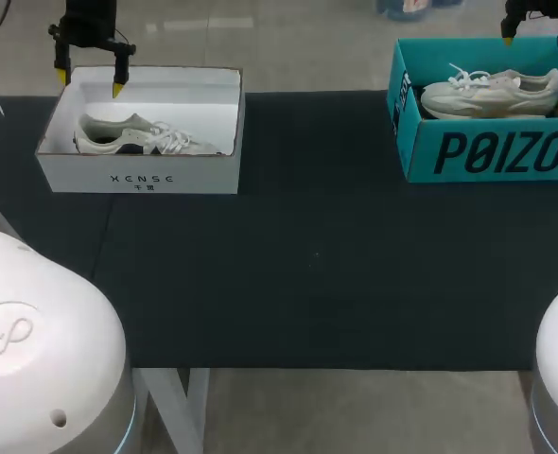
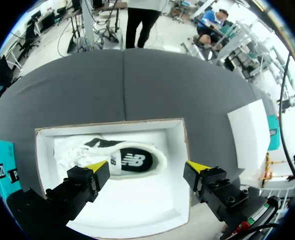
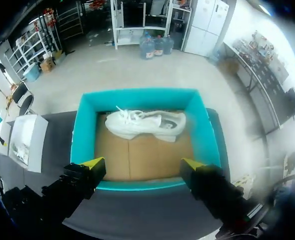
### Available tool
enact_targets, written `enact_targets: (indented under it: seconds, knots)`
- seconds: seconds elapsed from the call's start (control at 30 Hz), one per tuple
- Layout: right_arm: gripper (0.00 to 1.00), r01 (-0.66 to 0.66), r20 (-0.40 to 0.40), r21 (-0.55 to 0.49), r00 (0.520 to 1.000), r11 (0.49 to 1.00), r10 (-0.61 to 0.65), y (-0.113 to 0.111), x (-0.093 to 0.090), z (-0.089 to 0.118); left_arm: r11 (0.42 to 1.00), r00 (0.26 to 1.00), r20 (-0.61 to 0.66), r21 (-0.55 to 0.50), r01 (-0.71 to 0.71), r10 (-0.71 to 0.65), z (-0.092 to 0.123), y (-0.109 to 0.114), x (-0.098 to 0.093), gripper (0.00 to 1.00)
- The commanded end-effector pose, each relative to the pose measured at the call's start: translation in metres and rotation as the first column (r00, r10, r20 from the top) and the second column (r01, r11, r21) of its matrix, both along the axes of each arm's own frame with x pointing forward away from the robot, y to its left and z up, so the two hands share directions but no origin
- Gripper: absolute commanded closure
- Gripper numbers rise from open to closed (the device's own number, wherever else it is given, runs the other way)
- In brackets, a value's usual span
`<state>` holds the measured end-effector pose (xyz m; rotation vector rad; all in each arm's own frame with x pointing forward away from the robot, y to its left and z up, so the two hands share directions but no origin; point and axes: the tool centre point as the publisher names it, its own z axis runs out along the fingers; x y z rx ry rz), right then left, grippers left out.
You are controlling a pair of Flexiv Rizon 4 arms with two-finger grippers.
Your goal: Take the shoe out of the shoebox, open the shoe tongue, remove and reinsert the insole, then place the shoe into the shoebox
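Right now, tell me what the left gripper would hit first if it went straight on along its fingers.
Probably the shoe lying in the white shoebox: the open left gripper points at its end, though it may just reach the box floor beside it.

From high behind we see the white shoebox point(image 1: 137, 178) and teal shoebox point(image 1: 487, 156); each wrist camera looks closely down into one.

One shoe point(image 1: 142, 135) lies in the left shoebox point(image 1: 137, 176); another shoe point(image 1: 492, 93) in the right shoebox point(image 1: 496, 153).
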<state>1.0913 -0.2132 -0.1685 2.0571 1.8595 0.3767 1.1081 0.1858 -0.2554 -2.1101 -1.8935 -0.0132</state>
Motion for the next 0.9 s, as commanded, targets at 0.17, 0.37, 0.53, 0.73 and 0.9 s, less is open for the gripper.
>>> enact_targets:
  seconds: [0.17,0.37,0.53,0.73,0.9]
  knots:
    - [0.0,0.099,-0.138,-0.01,0.985,0.995,-0.099,-0.031,0.072,-0.034,1.0,1.0,-0.003,0.001,0.001,-0.001,0.0,0.0,0.002,0.0]
    - [0.0,0.176,-0.101,-0.032,0.979,0.984,-0.179,-0.052,0.1,-0.058,1.0,1.0,-0.003,0.001,0.001,-0.001,0.0,0.0,0.002,0.0]
    - [0.0,0.227,-0.157,-0.031,0.961,0.973,-0.229,-0.07,0.111,-0.083,1.0,1.0,-0.003,0.001,0.001,-0.001,0.0,0.0,0.002,0.0]
    - [0.0,0.249,-0.181,-0.06,0.949,0.967,-0.256,-0.091,0.117,-0.107,1.0,1.0,-0.003,0.001,0.001,-0.001,0.0,0.0,0.002,0.0]
    - [0.0,0.276,-0.203,-0.08,0.936,0.958,-0.287,-0.107,0.129,-0.122,1.0,1.0,-0.003,0.001,0.001,-0.001,0.0,0.0,0.002,0.0]
